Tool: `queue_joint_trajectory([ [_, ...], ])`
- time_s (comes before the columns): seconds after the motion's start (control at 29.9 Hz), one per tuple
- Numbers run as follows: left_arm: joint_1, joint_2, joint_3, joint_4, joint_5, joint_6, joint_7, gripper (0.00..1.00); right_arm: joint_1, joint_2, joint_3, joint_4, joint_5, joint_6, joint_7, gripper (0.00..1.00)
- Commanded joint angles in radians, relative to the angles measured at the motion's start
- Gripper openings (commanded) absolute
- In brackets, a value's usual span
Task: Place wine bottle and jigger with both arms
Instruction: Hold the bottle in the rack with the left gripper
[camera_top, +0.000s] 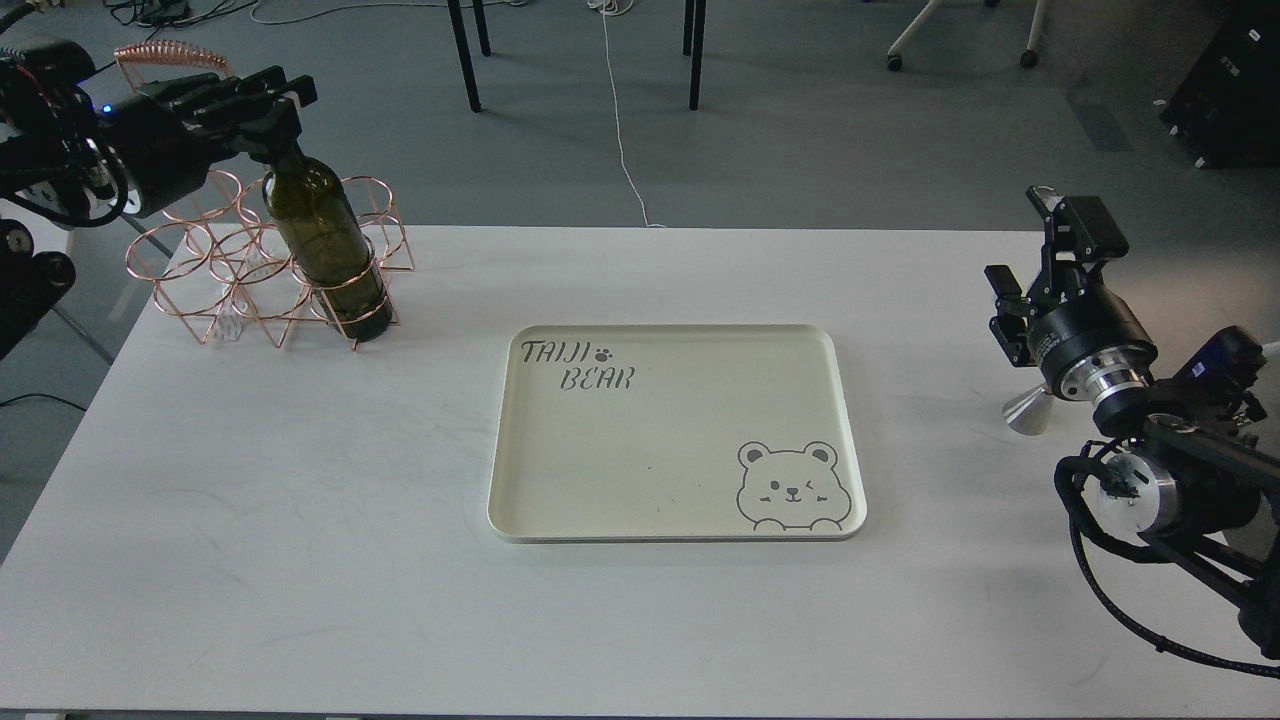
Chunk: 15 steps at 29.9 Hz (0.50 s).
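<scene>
The dark green wine bottle (328, 250) stands slightly tilted in a copper wire rack (215, 270) at the table's back left. My left gripper (272, 105) is shut around the bottle's neck, which it hides. The steel jigger (1027, 410) lies on the table at the right edge, mostly hidden behind my right wrist; only one cone shows. My right gripper (1066, 215) points up and away beyond the jigger, apart from it, and looks open and empty.
A cream tray (560, 515) printed with "TAIJI BEAR" and a bear face lies in the middle of the white table (300, 560). Chair and table legs and a white cable stand on the floor beyond the far edge.
</scene>
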Motion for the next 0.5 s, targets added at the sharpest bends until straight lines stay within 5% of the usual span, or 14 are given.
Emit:
queue_joint_trajectory([
  [0.0, 0.002, 0.0, 0.0, -0.001, 0.0, -0.001, 0.0, 0.0, 0.0, 0.0, 0.0, 0.0, 0.0, 0.0, 0.0, 0.96],
  [0.47, 0.001, 0.017, 0.0, -0.014, -0.003, -0.001, 0.0, 0.03, 0.002, 0.0, 0.002, -0.002, 0.0, 0.0, 0.0, 0.96],
])
